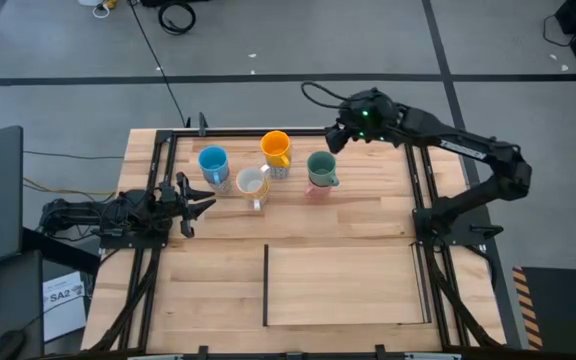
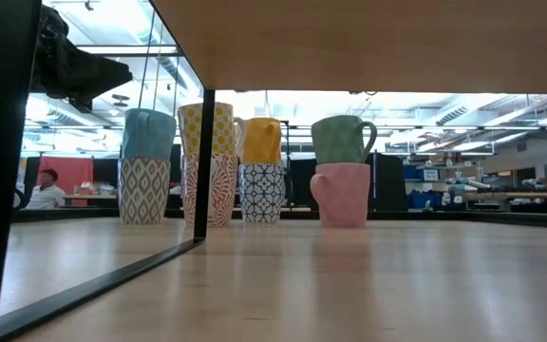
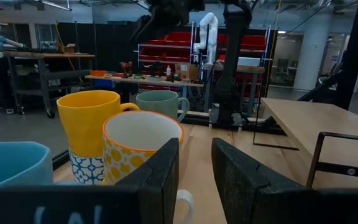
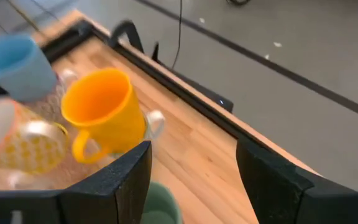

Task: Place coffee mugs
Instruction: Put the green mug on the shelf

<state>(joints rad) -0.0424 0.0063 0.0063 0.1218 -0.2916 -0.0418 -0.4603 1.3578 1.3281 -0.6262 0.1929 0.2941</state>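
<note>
Four stacks of two mugs stand near the table's far edge. The blue mug (image 1: 213, 163) sits on a patterned white one (image 2: 143, 190). A yellow-patterned white mug (image 1: 251, 183) sits on a red-patterned one (image 2: 212, 190). The orange mug (image 1: 276, 150) sits on a blue-patterned one (image 2: 262, 193), and the green mug (image 1: 321, 170) sits on the pink one (image 2: 342, 195). My left gripper (image 1: 200, 203) is open, high over the table, left of the stacks and pointing at the yellow-patterned mug (image 3: 142, 143). My right gripper (image 1: 336, 138) is open, above the far edge beyond the green mug (image 4: 160, 205).
Black frame rails (image 1: 158, 170) run along the table's left, right and far sides. A raised wooden shelf on thin black legs stands on the near half. Beyond the table a person (image 2: 46, 190) sits in the room.
</note>
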